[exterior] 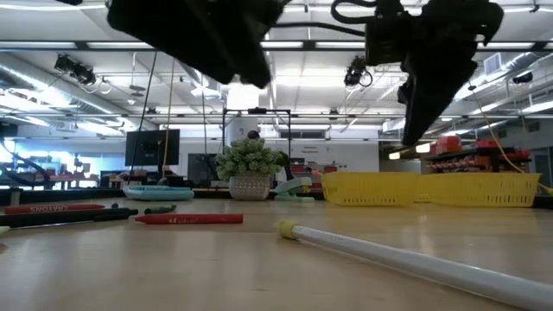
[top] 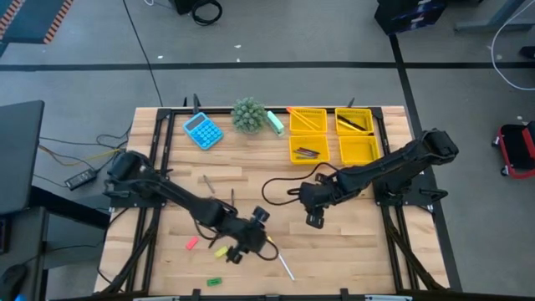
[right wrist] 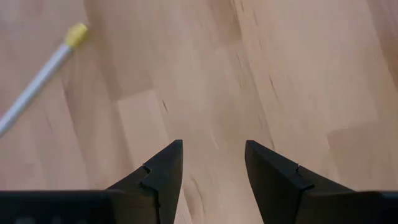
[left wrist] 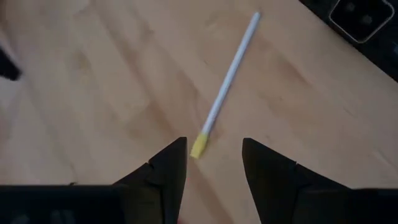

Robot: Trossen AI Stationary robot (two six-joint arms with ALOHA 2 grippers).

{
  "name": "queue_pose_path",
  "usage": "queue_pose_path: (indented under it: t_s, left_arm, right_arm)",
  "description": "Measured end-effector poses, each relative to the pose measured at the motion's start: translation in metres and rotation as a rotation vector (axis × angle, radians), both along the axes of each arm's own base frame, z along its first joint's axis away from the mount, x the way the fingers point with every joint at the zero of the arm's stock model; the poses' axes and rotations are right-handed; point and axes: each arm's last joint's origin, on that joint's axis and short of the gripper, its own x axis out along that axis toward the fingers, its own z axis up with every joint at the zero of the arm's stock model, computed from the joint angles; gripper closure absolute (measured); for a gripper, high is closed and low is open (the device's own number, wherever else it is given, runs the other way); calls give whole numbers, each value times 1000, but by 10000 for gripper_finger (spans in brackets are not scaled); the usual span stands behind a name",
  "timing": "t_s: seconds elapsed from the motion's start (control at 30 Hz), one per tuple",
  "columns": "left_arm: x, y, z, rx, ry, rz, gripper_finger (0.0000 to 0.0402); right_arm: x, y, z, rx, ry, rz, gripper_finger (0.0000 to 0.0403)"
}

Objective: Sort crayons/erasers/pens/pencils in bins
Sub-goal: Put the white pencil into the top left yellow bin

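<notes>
Surface: pale wooden table [top: 351, 251] on a grey floor; open workshop room behind.
Hard to make out: contents of the yellow bins [top: 333, 135] at the far right; only thin dark and orange sticks show.
Left gripper [left wrist: 214, 163]: low over the near middle, fingers spread, holding nothing, tips straddling the yellow end of the whitish pencil [left wrist: 227, 81].
Right gripper [right wrist: 213, 163]: above bare wood at centre, fingers apart, empty.
Loose items: red crayon [exterior: 187, 219], pink eraser [top: 191, 243], green eraser [top: 215, 282], near left.
</notes>
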Motion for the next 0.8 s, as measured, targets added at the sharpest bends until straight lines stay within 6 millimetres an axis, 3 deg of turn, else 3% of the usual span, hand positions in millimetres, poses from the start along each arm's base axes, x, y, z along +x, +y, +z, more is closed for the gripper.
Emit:
queue_pose_path:
  t_s: [0.23,0.5,0.8]
  left_arm:
    - [22,-7,-21,31,43,-138,237]
    - [46,-5,-39,65,79,-200,237]
    - [52,6,-65,138,176,-197,237]
  right_arm:
    - [-16,12,-4,-19,108,-48,224]
    - [-21,21,-2,-86,83,-52,224]
    - [-35,29,8,-89,67,-95,224]
